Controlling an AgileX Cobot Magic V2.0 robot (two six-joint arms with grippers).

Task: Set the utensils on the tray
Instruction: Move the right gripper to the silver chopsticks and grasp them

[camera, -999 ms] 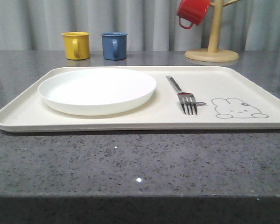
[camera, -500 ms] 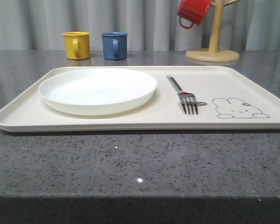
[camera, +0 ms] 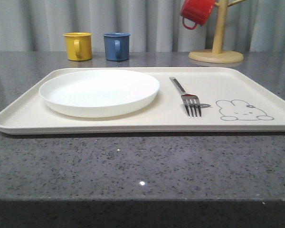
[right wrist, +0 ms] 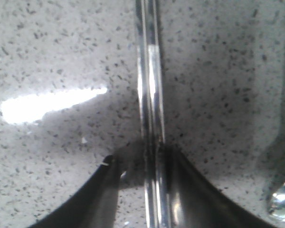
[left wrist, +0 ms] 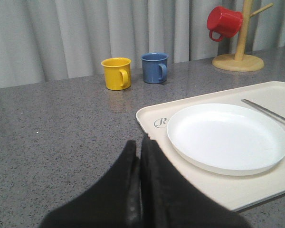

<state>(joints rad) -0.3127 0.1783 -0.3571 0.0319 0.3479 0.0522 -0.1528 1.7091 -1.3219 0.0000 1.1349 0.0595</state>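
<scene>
Tray: a large cream tray (camera: 33, 111) with a raised rim lies across the grey speckled surface (camera: 133, 166), a grey rabbit drawing at its near right corner.
Plate: a round shallow white plate (camera: 99, 91) sits on the left half of the tray; this part looks done.
Fork: a silver fork (camera: 185, 96) lies on the tray just right of the plate, tines pointing near, beside the rabbit drawing; also done.
Chopsticks: in the right wrist view a pair of flat silver chopsticks (right wrist: 149, 95) lies on the bare speckled surface, not on the tray.
Spoon: at the edge of that same view a rounded shiny piece (right wrist: 281, 199) is probably the spoon, also on the surface; too little shows to be sure.
Right gripper: the right gripper (right wrist: 145, 164) has its jaws set either side of the chopsticks, still partly open and closing; it is not gripping them yet, with the pair not clearly raised from the surface.
Left gripper: the left gripper (left wrist: 139, 161) is held clear of the tray, pointing nearly level, jaws closed together and holding nothing.
Background: yellow mug (camera: 78, 45) and blue mug (camera: 116, 45) stand beyond the tray; a red mug (camera: 195, 12) hangs on a wooden stand at far right.
Progress: judged about halfway; plate and fork placed, chopsticks and spoon left.
</scene>
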